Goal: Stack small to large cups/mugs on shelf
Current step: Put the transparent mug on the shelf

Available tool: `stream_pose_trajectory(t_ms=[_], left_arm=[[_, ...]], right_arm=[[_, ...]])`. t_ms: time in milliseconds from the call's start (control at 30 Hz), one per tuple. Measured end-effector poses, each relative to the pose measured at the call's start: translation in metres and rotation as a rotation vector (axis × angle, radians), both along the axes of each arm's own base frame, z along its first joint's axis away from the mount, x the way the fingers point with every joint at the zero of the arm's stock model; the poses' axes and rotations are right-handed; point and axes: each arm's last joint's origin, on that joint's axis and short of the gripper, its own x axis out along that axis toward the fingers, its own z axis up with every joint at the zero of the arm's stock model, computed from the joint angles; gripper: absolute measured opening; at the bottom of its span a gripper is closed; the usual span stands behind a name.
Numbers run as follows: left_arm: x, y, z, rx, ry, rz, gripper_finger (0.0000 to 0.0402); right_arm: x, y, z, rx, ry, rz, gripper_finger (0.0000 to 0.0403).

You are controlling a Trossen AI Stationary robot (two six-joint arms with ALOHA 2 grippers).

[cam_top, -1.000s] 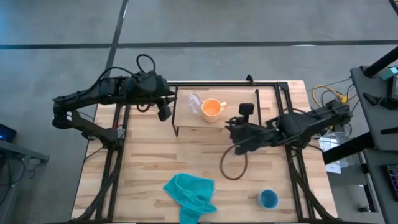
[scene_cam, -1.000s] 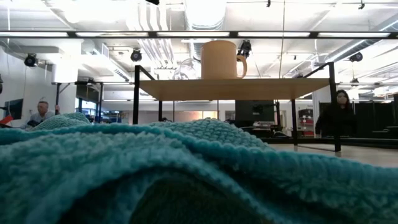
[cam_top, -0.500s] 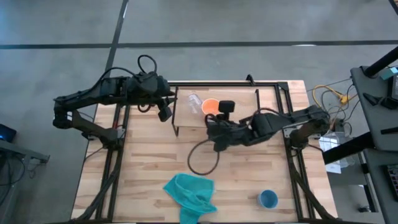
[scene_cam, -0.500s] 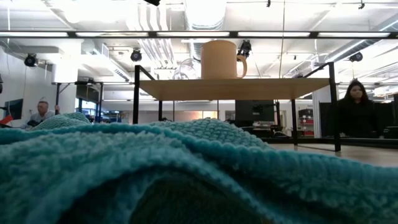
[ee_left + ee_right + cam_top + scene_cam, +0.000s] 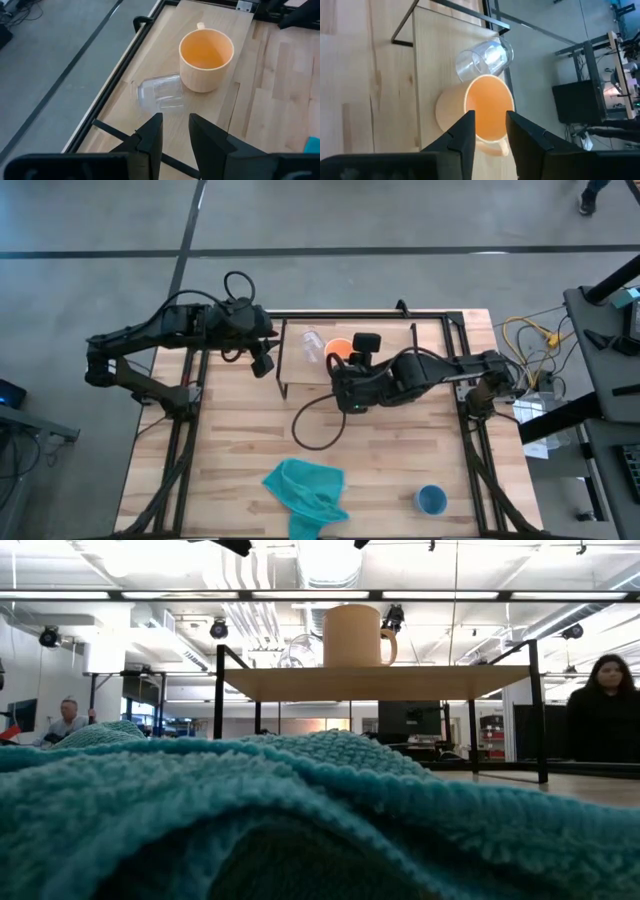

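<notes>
— Where's the right gripper [image 5: 337, 370]?
— Centre of the table, arm stretched in from three o'clock; fingers [image 5: 462, 131] narrowly apart.
— The left gripper [image 5: 263, 362]?
— Ten o'clock, arm folded; fingers [image 5: 151, 134] narrowly apart.

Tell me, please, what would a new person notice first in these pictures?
Probably the right gripper stretched across to the shelf, hovering open over the upright orange mug. A clear glass cup lies on its side against the mug. In the low view, a teal cloth fills the foreground.
</notes>
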Motion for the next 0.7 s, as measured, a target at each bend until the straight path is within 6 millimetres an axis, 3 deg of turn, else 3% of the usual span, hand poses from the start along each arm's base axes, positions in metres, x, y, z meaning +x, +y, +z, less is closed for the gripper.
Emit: stream_pose_trajectory(t_ms=[433,700], left_arm=[[-0.0001,-0.0003,-0.0001,0.004,0.003,-0.009,0.0082],[-0.0001,-0.0003,-0.0001,0.003,0.003,-0.009,0.0082]], right_arm=[[-0.0029,0.0003,0.0089,0.018,-0.034,-0.001,0.0136],[0.0057,0.0038,0.0056,0.155,-0.046,0.086,0.0135]])
